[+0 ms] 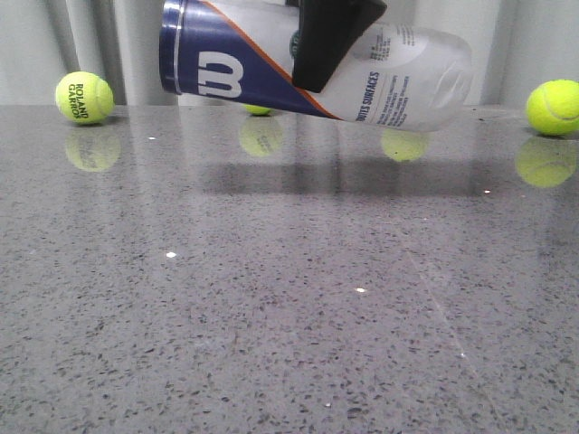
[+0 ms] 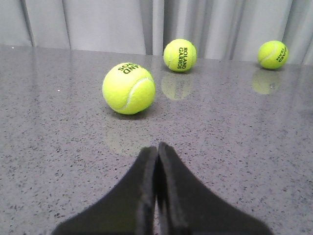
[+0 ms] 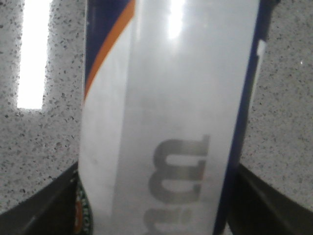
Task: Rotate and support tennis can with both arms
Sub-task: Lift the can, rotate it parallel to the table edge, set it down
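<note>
Right pincer (image 1: 327, 56) clamped around tennis can (image 1: 271, 63), held sideways above grey worktop (image 1: 289, 298).
Left pincer (image 2: 157, 152) pressed together, empty, near a tennis ball (image 2: 128, 88).

A speckled grey stone table (image 1: 271, 316) is stretching forward, its polished top mirroring the yellow-green tennis balls lying at its far edge. One ball printed "ROLAND GARROS" (image 1: 84, 97) is sitting at the far left and another (image 1: 554, 107) at the far right, well apart. Pale grey curtains (image 2: 98, 24) are hanging behind.
</note>
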